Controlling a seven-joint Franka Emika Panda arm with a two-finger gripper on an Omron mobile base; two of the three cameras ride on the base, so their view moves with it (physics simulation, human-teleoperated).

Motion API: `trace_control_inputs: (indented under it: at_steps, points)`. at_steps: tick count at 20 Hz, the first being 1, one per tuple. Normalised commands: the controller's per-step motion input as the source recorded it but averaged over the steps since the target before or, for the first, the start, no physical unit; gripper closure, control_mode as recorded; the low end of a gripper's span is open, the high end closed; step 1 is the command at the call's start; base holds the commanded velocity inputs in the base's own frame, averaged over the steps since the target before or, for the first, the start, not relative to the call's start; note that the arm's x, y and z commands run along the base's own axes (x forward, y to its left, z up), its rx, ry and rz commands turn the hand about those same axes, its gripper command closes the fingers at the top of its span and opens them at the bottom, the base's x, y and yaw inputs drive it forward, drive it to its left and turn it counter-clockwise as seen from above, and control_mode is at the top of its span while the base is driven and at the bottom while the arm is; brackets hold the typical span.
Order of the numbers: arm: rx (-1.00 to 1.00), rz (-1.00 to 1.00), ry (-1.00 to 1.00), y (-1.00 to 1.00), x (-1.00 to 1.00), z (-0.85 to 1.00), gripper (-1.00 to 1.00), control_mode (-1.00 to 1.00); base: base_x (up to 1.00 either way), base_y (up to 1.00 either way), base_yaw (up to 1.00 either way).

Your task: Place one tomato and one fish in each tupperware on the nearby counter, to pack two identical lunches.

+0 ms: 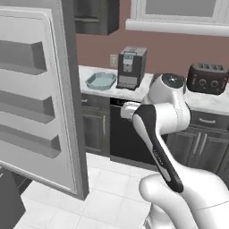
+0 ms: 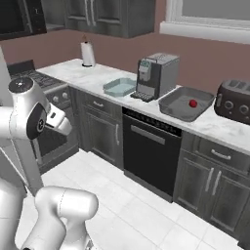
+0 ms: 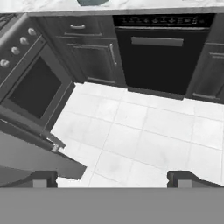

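A pale blue-teal tupperware (image 1: 100, 81) (image 2: 120, 87) lies on the white marble counter (image 2: 97, 80), left of the coffee machine. On the machine's right sits a dark grey tupperware (image 2: 181, 110) with one red tomato (image 2: 193, 103) inside. The fish is out of view. My gripper (image 3: 113, 179) is open and empty, its two fingertips (image 3: 43, 179) wide apart. It hangs above the floor tiles, well short of the counter, and faces the dark cabinet fronts. A sliver of the teal tupperware (image 3: 92, 2) shows at the top edge of the hand view.
An open fridge door (image 1: 40, 94) with shelf bins stands close on the left. A coffee machine (image 2: 157, 75), a dark toaster (image 2: 235, 101) and a paper towel roll (image 2: 88, 53) sit on the counter. A dishwasher is below it, and a stove is at its left end.
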Motion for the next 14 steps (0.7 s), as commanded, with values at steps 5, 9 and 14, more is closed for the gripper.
trace_control_inputs:
  at_steps: [5, 9, 14]
  points:
    - [0.00, 0.00, 0.00, 0.00, 0.00, 0.00, -1.00, 1.00, -1.00, -0.02, 0.37]
    - [0.00, 0.00, 0.00, 0.00, 0.00, 0.00, -1.00, 1.00, -1.00, -0.03, 0.22]
    - [0.00, 0.00, 0.00, 0.00, 0.00, 0.00, -1.00, 1.00, -0.79, 0.32, 0.56]
